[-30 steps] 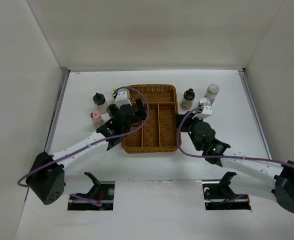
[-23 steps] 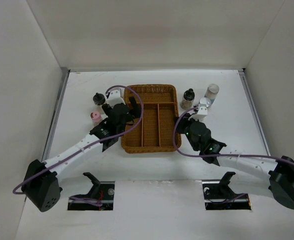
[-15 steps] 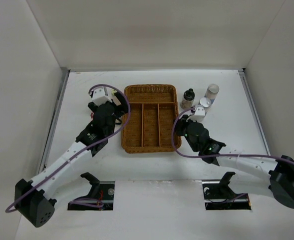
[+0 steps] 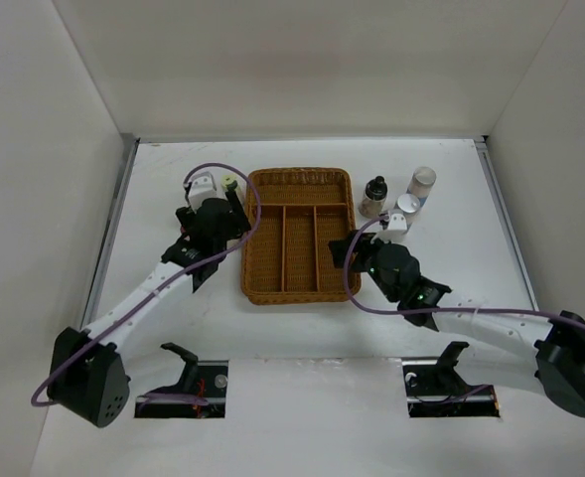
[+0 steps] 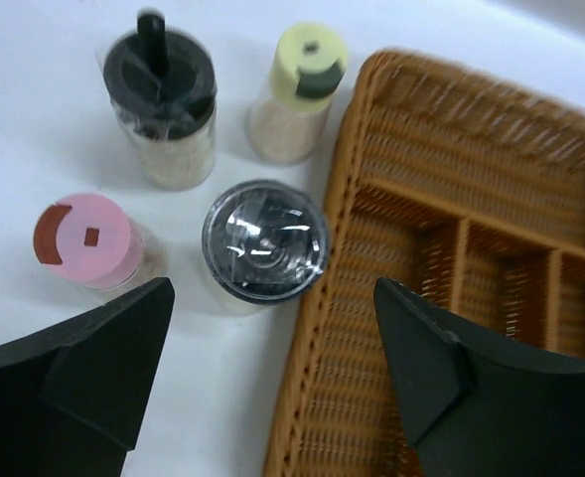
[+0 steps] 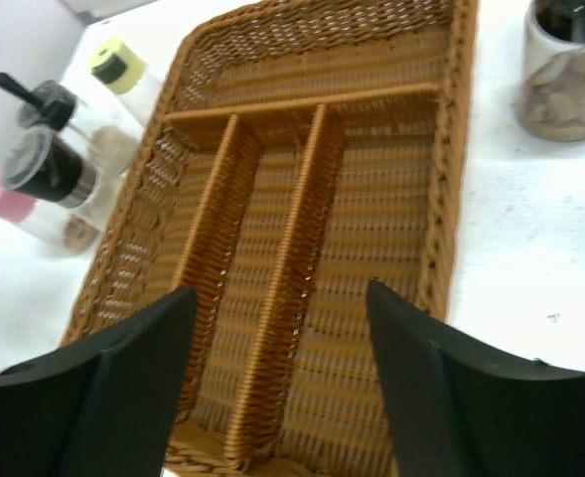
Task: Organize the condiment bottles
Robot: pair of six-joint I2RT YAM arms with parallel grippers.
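While the left jaws stand released and empty above the black-lidded jar just beside the wicker tray, the right jaws gape empty over that tray's compartments.

No text, brand, number or sign is showing legibly in any view. Any print on the bottles is coming out too small or too blurred to read.
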